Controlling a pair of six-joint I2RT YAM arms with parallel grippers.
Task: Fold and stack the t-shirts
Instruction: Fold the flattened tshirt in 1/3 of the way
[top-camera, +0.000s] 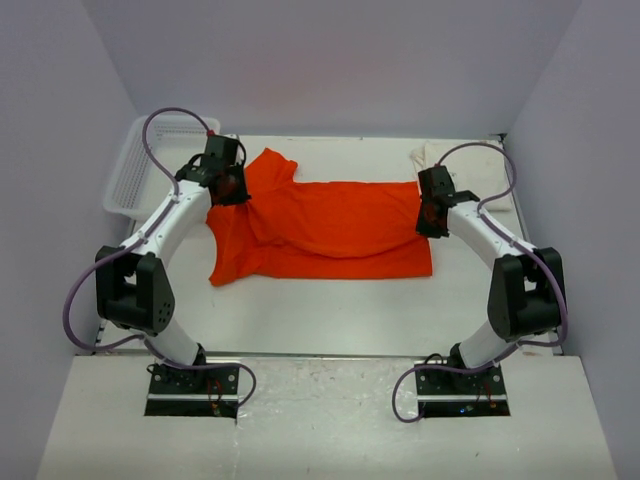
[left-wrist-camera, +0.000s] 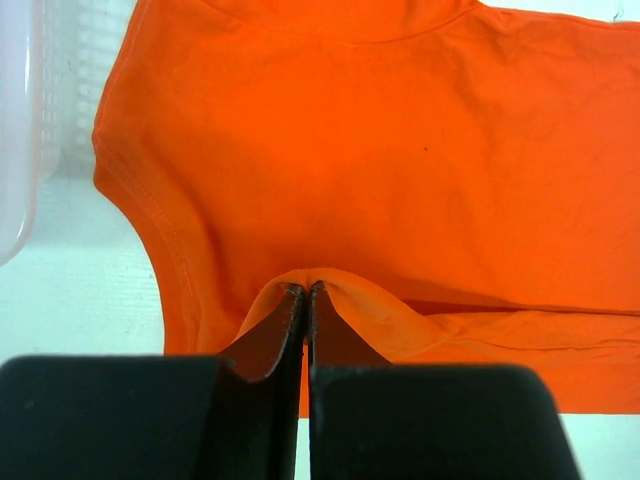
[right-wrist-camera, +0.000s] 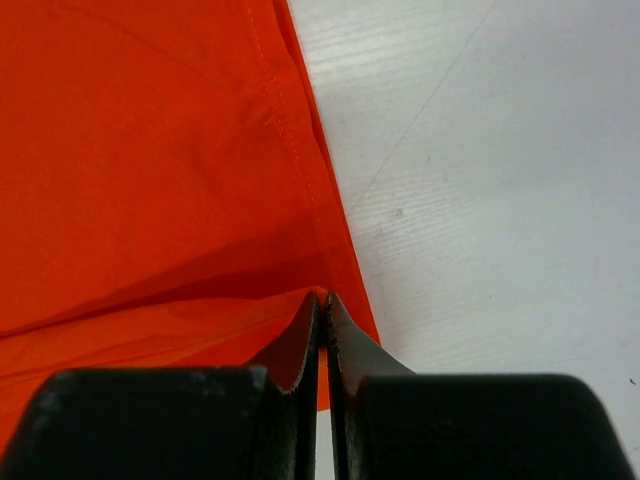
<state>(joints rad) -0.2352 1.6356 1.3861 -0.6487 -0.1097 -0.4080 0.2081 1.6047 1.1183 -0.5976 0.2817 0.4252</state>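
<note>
The orange-red t-shirt (top-camera: 330, 235) lies spread across the middle of the table, with one sleeve reaching toward the back left. My left gripper (top-camera: 229, 185) is shut on a raised pinch of its cloth near the left sleeve, and in the left wrist view the orange-red t-shirt (left-wrist-camera: 380, 150) humps up over the closed left gripper (left-wrist-camera: 305, 290). At the garment's right edge my right gripper (top-camera: 432, 215) is also shut, the right gripper (right-wrist-camera: 324, 298) pinching the hem of the orange-red t-shirt (right-wrist-camera: 150, 180). A bit of the cream-white t-shirt (top-camera: 430, 155) shows at the back right, behind the right arm.
A white plastic lattice basket (top-camera: 140, 165) stands at the back left corner, its wall (left-wrist-camera: 15, 120) close beside the left gripper. Bare white table (right-wrist-camera: 500, 180) lies right of the hem. Walls close in on three sides.
</note>
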